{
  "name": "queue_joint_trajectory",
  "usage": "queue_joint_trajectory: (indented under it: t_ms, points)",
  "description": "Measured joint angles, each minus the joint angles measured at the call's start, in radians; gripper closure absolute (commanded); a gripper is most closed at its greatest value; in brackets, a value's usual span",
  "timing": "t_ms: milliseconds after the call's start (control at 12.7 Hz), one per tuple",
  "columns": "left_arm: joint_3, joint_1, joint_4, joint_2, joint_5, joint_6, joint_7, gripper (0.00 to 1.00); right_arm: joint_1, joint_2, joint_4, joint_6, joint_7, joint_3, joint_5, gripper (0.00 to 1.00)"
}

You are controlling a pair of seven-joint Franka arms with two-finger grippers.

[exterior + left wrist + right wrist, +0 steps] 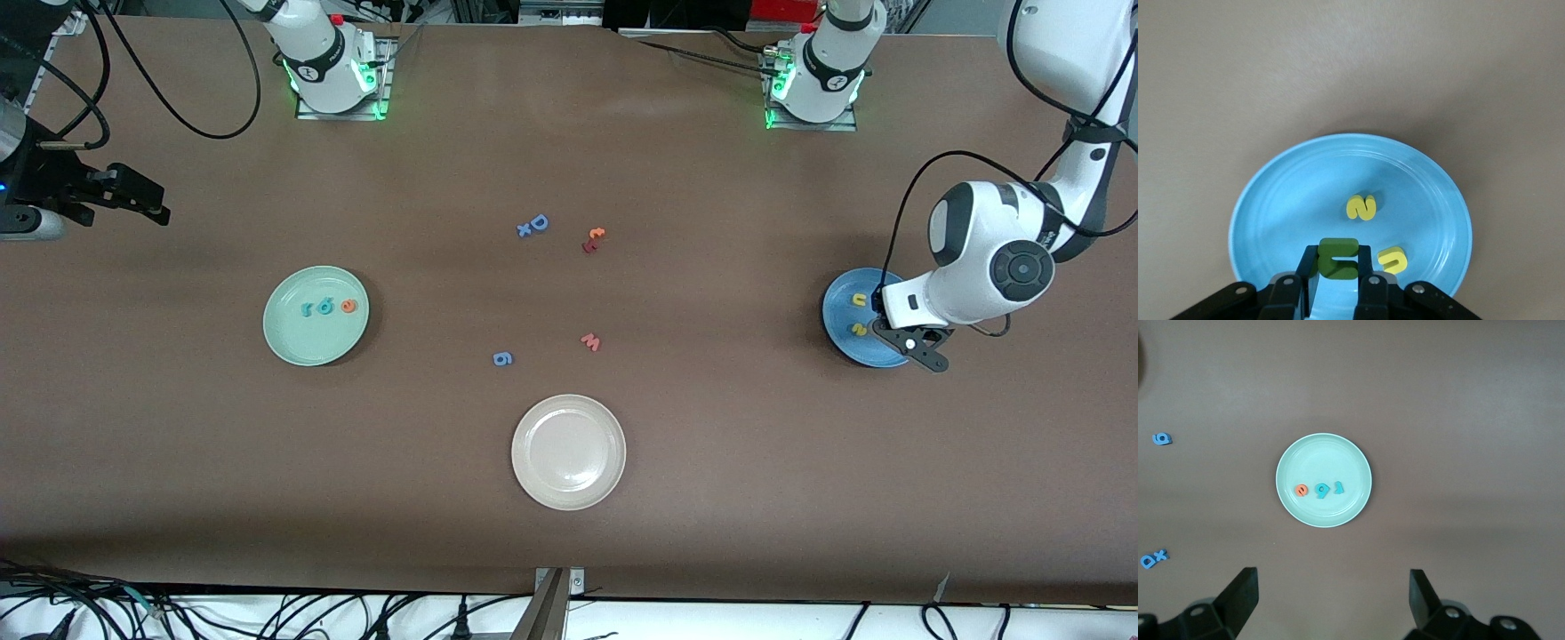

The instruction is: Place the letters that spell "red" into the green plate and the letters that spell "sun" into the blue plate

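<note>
Now the left gripper (1337, 280) pinches the green "n" (1338, 257) by its flat sides, just over the blue plate (1271, 200). It looks light and squashy. The right gripper (1331, 600) waits, spread wide, high above the green plate (1355, 463).

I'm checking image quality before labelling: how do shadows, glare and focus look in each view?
Front view: even light, soft shadow beside the green plate, bases glow green. Left wrist view: sharp, the left claw shades the blue plate under the green n. Right wrist view: clear, dim corners, no glare.
</note>
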Motion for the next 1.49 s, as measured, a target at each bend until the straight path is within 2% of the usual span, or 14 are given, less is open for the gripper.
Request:
queue_joint_trajectory:
  t_ms: [157, 628, 707, 785, 864, 942, 1178, 1335, 1492]
  points:
    - [0.000, 0.001, -0.004, 0.014, 0.000, 0.020, 0.001, 0.63, 0.000, 0.000, 0.000, 0.000, 0.000, 0.000, 0.000, 0.00]
    - [-0.001, 0.006, -0.004, 0.022, 0.000, 0.028, 0.001, 0.62, 0.000, 0.000, 0.000, 0.000, 0.000, 0.000, 0.000, 0.00]
    - [-0.001, 0.006, -0.004, 0.022, 0.000, 0.028, 0.001, 0.57, 0.000, 0.000, 0.000, 0.000, 0.000, 0.000, 0.000, 0.00]
    - [-0.001, 0.006, -0.003, 0.021, 0.000, 0.028, 0.001, 0.40, 0.000, 0.000, 0.000, 0.000, 0.000, 0.000, 0.000, 0.00]
    - [-0.001, 0.006, 0.000, 0.020, 0.000, 0.029, 0.001, 0.13, 0.000, 0.000, 0.000, 0.000, 0.000, 0.000, 0.000, 0.00]
    - [-0.004, 0.006, 0.009, 0.014, 0.000, 0.028, 0.001, 0.00, 0.000, 0.000, 0.000, 0.000, 0.000, 0.000, 0.000, 0.00]
    - [-0.025, -0.003, 0.053, -0.073, -0.012, -0.044, -0.005, 0.00, 0.003, 0.000, 0.001, 0.000, 0.000, 0.000, 0.000, 0.00]
    - [-0.030, -0.026, 0.082, -0.180, -0.082, -0.149, -0.032, 0.00, 0.006, 0.000, 0.003, 0.000, 0.000, 0.000, 0.000, 0.00]
    - [-0.030, -0.060, 0.116, -0.273, -0.108, -0.256, -0.140, 0.00, 0.009, 0.000, 0.004, 0.000, 0.000, 0.000, 0.000, 0.00]
